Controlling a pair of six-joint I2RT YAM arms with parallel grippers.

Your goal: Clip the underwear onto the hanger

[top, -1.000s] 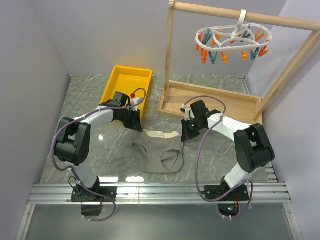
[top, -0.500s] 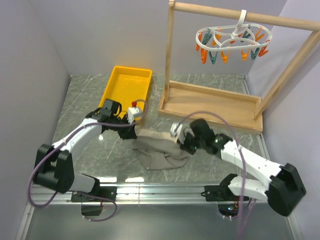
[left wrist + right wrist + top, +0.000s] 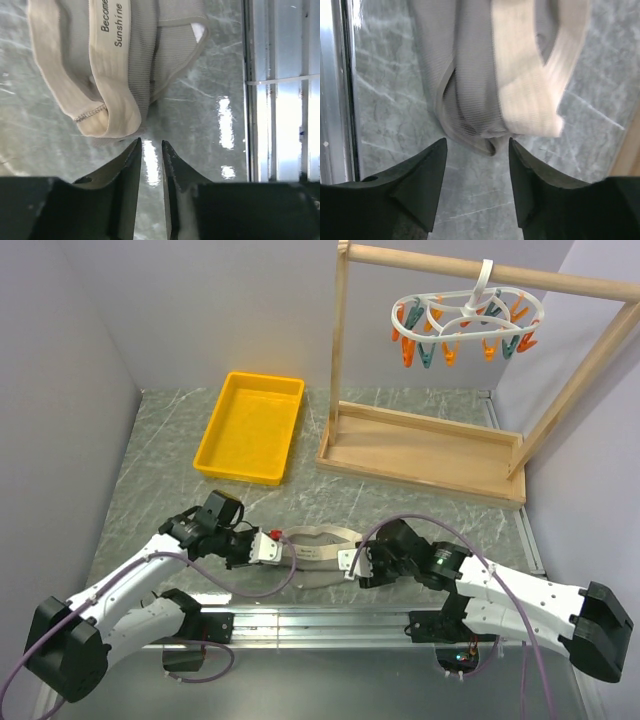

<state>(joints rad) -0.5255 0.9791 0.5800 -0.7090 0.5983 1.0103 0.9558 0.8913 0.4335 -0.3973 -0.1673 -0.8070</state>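
Observation:
The grey-taupe underwear (image 3: 316, 552) lies bunched on the marble table near its front edge, beige waistband up. The left gripper (image 3: 272, 548) sits just left of it and the right gripper (image 3: 351, 564) just right of it. In the left wrist view the underwear (image 3: 115, 60) lies just beyond the left gripper (image 3: 151, 145), whose jaws stand narrowly apart with only table between them. In the right wrist view the right gripper (image 3: 477, 145) is open wide, and the underwear (image 3: 485, 75) lies just past its tips. The white ring hanger (image 3: 465, 325) with orange and teal pegs hangs from the wooden rail at the top right.
A yellow tray (image 3: 250, 425) sits at the back left. The wooden rack's base (image 3: 420, 450) and uprights fill the back right. A metal rail (image 3: 320, 622) runs along the table's front edge, close in front of both grippers.
Both arms have pulled back toward the front edge, dragging the underwear with them. Both grippers, shut on the waistband before, have opened and let it go.

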